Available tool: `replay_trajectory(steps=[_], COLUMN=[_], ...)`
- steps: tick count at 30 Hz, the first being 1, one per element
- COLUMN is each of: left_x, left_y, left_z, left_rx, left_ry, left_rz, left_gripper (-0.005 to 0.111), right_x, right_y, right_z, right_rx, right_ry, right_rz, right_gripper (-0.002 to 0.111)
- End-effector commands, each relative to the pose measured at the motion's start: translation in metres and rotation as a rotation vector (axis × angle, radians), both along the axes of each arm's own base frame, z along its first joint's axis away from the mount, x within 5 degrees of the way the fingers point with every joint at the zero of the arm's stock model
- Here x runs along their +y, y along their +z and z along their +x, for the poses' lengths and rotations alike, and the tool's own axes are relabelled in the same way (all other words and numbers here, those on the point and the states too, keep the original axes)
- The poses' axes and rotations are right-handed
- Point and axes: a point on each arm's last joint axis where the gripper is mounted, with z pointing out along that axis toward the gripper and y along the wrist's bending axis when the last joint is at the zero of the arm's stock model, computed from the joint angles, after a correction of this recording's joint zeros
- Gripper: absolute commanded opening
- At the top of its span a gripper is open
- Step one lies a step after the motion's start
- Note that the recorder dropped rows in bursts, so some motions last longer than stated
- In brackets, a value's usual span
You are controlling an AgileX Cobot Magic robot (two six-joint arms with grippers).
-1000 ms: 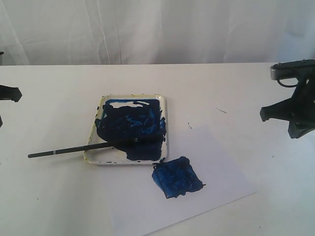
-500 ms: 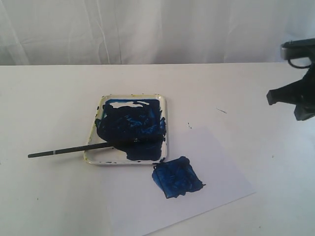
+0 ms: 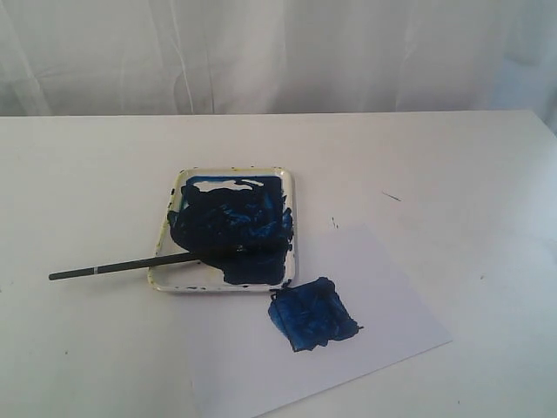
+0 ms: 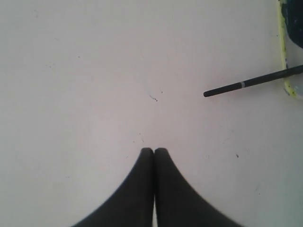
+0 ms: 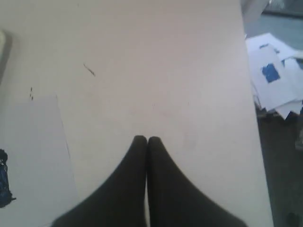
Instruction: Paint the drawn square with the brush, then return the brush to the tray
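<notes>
My left gripper point(image 4: 154, 150) is clamped closed on nothing (fingertips pressed flat together) above the bare white table point(image 4: 94, 71), and my right gripper point(image 5: 147, 138) is likewise closed and empty. Near the left one, the long thin black brush point(image 3: 130, 264) lies with its bristle end in the shallow cream-white, blue-smeared tray point(image 3: 187, 277), its handle jutting past the rim. Just beside the tray's corner, the small tilted drawn square point(image 3: 312, 313) on the white paper sheet point(image 3: 392, 296) is filled dark blue.
</notes>
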Motion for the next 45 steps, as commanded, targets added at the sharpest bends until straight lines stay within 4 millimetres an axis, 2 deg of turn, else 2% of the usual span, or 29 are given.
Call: replay_trajectory(steps=[1, 5, 10, 16, 20, 23, 29, 33, 39, 45], left_x=[0.0, 0.0, -0.002, -0.003, -0.004, -0.004, -0.004, -0.004, -0.003, -0.003], left_y=[0.012, 0.021, 0.027, 0.012, -0.002, -0.012, -0.028, -0.038, -0.064, -0.099], left_z=[-0.037, -0.074, -0.122, -0.167, -0.187, -0.2, -0.213, -0.203, -0.178, -0.155], left_rx=[-0.103, -0.236, -0.394, -0.502, -0.556, -0.621, -0.75, -0.746, -0.773, -0.777], left_ry=[0.014, 0.015, 0.018, 0.014, 0.013, 0.014, 0.031, 0.032, 0.054, 0.05], left_rz=[-0.003, -0.002, -0.015, -0.021, -0.021, -0.022, -0.049, -0.049, -0.085, -0.078], left_gripper=[0.0, 0.0, 0.0, 0.0, 0.0, 0.0, 0.0, 0.0, 0.0, 0.0], right_x=[-0.002, -0.005, -0.008, -0.011, -0.013, -0.014, -0.015, -0.014, -0.011, -0.008], right_y=[0.028, 0.04, 0.043, 0.034, 0.021, 0.008, -0.005, -0.013, -0.03, -0.054], right_z=[-0.054, -0.106, -0.173, -0.251, -0.292, -0.313, -0.302, -0.283, -0.247, -0.21], right_rx=[-0.131, -0.206, -0.305, -0.477, -0.59, -0.668, -0.605, -0.607, -0.646, -0.716], right_ry=[0.002, -0.005, -0.014, -0.018, -0.02, -0.02, 0.0, 0.007, 0.022, 0.041], right_rz=[0.001, 0.005, 0.011, 0.023, 0.03, 0.032, -0.064, -0.072, -0.078, -0.088], right_gripper=[0.0, 0.0, 0.0, 0.0, 0.0, 0.0, 0.0, 0.0, 0.0, 0.0])
